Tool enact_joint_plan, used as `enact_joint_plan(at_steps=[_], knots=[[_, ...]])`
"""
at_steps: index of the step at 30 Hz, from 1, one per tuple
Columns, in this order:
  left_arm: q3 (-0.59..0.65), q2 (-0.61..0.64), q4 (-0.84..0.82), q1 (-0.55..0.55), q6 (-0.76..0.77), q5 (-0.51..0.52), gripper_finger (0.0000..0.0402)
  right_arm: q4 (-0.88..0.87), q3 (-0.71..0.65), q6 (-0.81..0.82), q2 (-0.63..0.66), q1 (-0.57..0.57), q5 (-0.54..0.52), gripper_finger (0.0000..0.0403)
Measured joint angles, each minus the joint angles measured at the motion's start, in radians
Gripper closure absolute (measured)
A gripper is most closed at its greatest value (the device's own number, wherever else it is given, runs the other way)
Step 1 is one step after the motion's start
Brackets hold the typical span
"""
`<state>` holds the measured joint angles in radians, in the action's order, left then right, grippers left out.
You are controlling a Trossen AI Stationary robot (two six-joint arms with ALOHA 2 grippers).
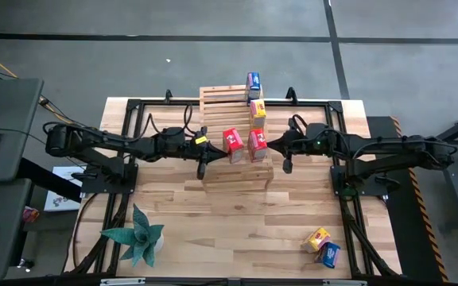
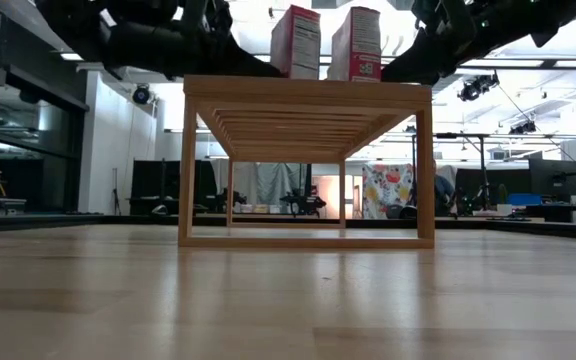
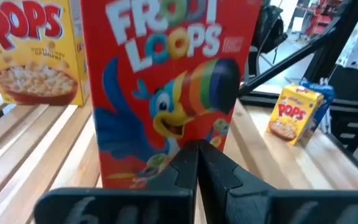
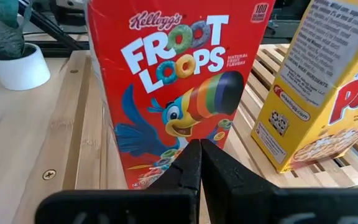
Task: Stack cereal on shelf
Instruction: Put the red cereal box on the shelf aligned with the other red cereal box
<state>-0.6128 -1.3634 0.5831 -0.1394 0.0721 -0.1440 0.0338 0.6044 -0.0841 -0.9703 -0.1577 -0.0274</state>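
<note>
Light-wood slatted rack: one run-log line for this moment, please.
light-wood slatted rack: four boxes | table: two left | left tool: shut, empty | right tool: shut, empty

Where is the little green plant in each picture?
High view: the plant is at the bottom left, on the table.
Low view: not in it.
Left wrist view: not in it.
Right wrist view: its white pot stands past the red box, off the rack's edge.
Shared landmark: the wooden rack shows in all four.
</note>
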Motion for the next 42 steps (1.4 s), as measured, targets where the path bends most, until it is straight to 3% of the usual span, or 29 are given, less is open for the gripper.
enact_joint_plan(at_steps=[17, 42], knots=[[-0.069, -0.002, -0.075, -0.098, -0.088, 0.001, 0.0401, 0.048, 0.000, 0.005, 0.000, 0.000, 0.004, 0.0403], [-0.085, -0.002, -0.070, -0.052, -0.075, 0.000, 0.0401, 0.129, 0.000, 0.085, -0.036, 0.001, -0.020, 0.0403]])
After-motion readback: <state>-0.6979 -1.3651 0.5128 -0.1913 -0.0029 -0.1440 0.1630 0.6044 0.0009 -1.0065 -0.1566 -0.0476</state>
